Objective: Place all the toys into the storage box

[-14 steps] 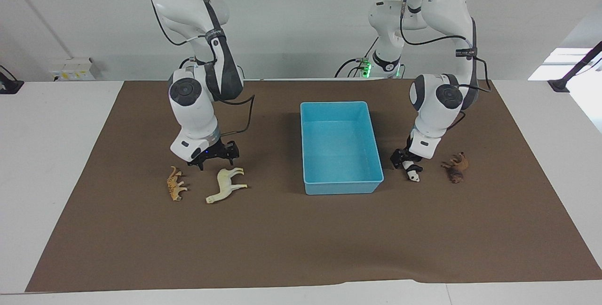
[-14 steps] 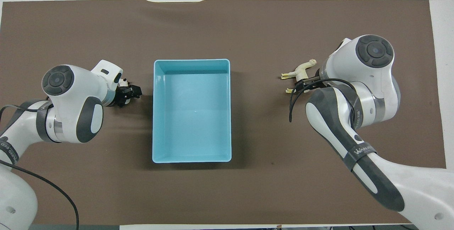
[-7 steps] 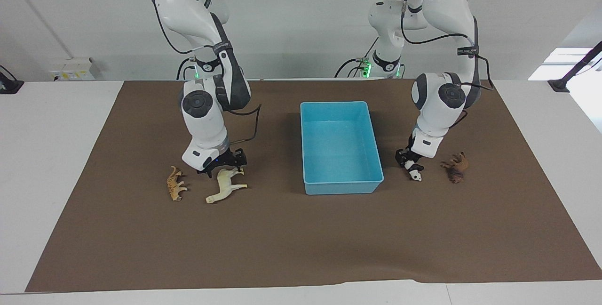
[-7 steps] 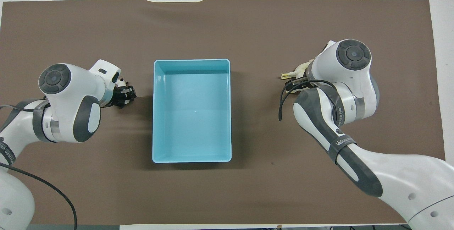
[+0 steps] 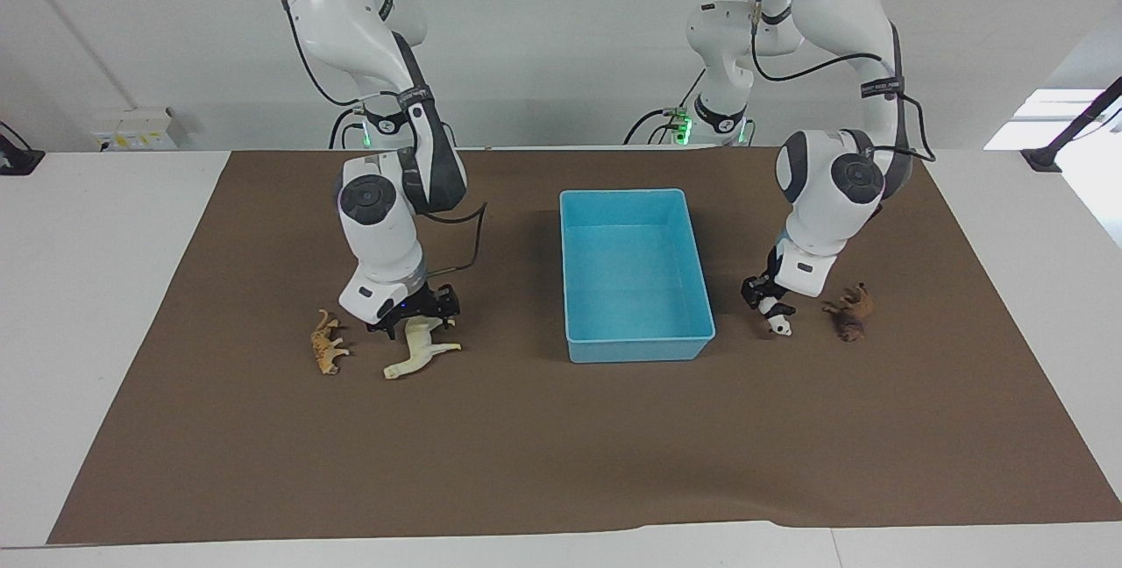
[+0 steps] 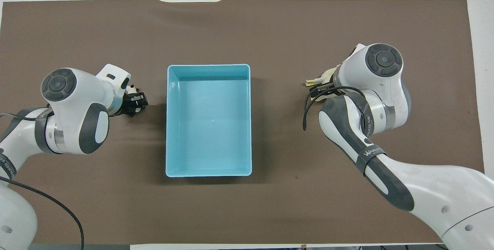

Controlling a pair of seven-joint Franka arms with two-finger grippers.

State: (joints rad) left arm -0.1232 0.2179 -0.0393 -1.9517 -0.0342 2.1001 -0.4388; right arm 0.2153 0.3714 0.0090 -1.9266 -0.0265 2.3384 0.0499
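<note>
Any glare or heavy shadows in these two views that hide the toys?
Facing view: a washed-out bright patch off the mat, a soft shadow beside the storage box, all four toys readable. Overhead view: even light, but the arms cover the lion and big cat.

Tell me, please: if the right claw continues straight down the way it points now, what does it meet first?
Most likely the cream-white horse: the right claw points down onto its hindquarters, and whether they already touch is unclear. Under the horse lies only the brown mat.
</note>
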